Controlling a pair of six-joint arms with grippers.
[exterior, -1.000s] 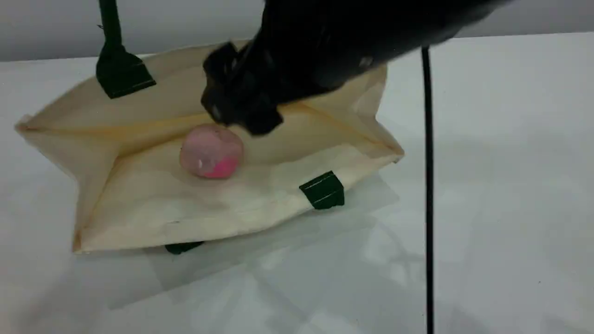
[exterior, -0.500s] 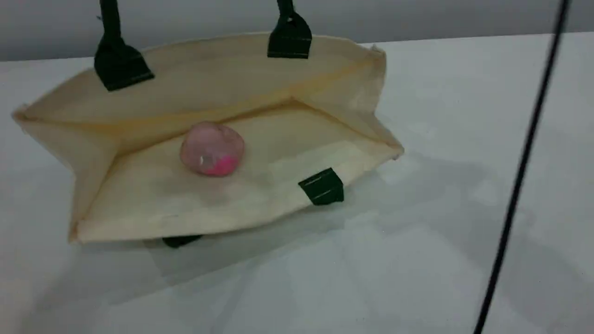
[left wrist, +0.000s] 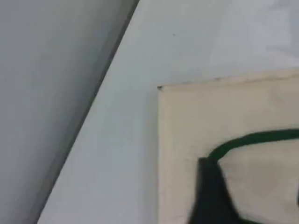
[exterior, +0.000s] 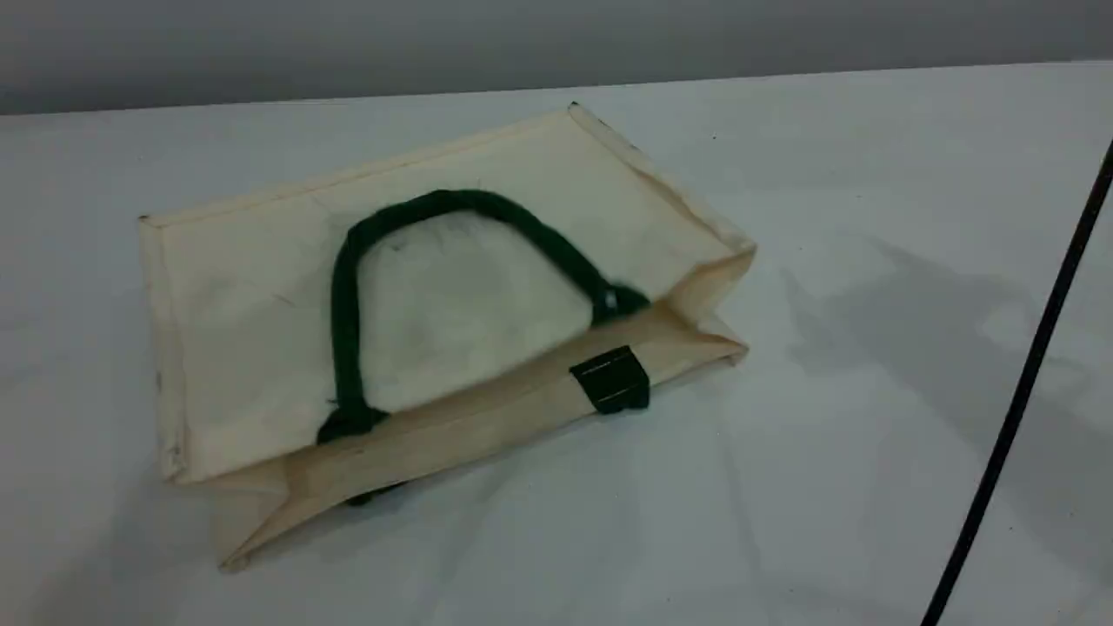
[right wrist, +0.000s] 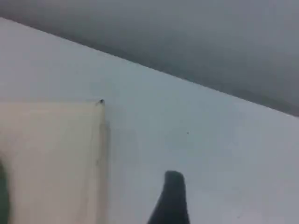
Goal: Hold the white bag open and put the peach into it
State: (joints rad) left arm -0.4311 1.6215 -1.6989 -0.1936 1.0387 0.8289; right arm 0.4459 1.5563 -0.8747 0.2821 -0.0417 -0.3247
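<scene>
The white bag lies collapsed flat on the table, top panel up. One green handle is draped in a loop over that panel. Its far edge runs straight from the left corner up to the right corner, close to the table's far edge, where the grey wall begins. The right side is folded inward in a crease. The mouth faces the near side, where the lower panel sticks out from under the top one, with a green tab on its rim. The near left corner of that lower panel pokes furthest out.

Bare table surrounds the bag on every side. The widest clear stretch is to the right, up to a thin black cable slanting across that edge of the scene view. The near strip is open as well.

The peach is out of sight in all three views, and I cannot tell whether it sits under the top panel.

Neither arm appears in the scene view. The left gripper shows one dark fingertip over the bag's top panel, near the handle. I cannot tell how far apart its jaws are, or whether it touches anything. The right gripper hangs over bare table just beside the bag's far corner, jaws closed together and holding nothing.
</scene>
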